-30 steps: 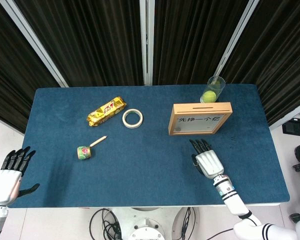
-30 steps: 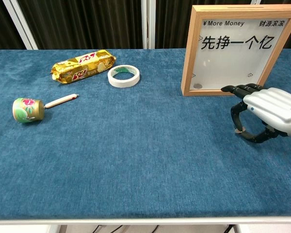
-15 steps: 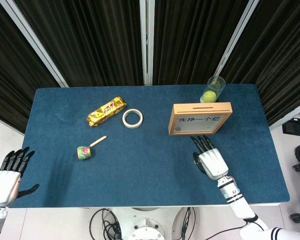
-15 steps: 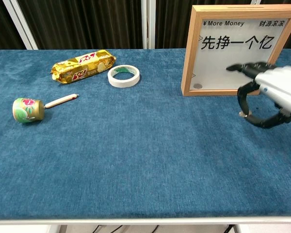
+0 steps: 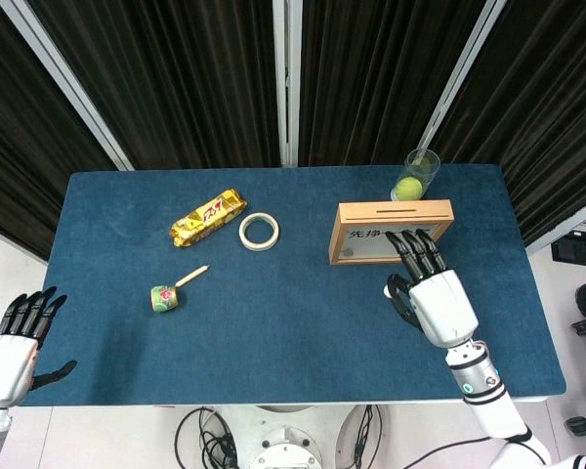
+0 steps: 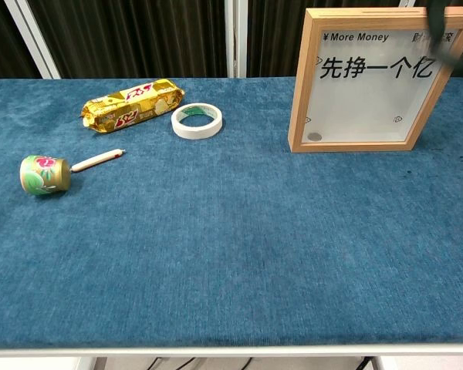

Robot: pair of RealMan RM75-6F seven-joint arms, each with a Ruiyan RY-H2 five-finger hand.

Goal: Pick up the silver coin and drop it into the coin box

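Note:
The coin box (image 5: 371, 208) is a wooden frame with a clear front standing at the table's back right, also seen in the chest view (image 6: 297, 85). One silver coin (image 6: 315, 136) lies inside it at the bottom left. My right hand (image 5: 436, 298) is raised in front of the box, back upward, fingertips (image 5: 417, 244) overlapping its front. Only a dark blur of this hand (image 6: 451, 35) shows at the chest view's top right. The silver coin it pinches shows at its thumb tip. No coin lies on the cloth. My left hand (image 5: 15, 342) hangs off the table's left front corner, fingers apart and holding nothing.
A glass with a green ball (image 5: 414, 177) stands just behind the box. A gold snack packet (image 5: 208, 216), a tape ring (image 5: 259, 232), a small printed can (image 5: 164, 298) and a stick (image 5: 191, 277) lie on the left half of the blue table (image 5: 273, 322).
My right hand has risen off the cloth and moved towards the box, leaving the chest view almost fully. A small pale thing showed at its thumb tip earlier. The left hand barely moved.

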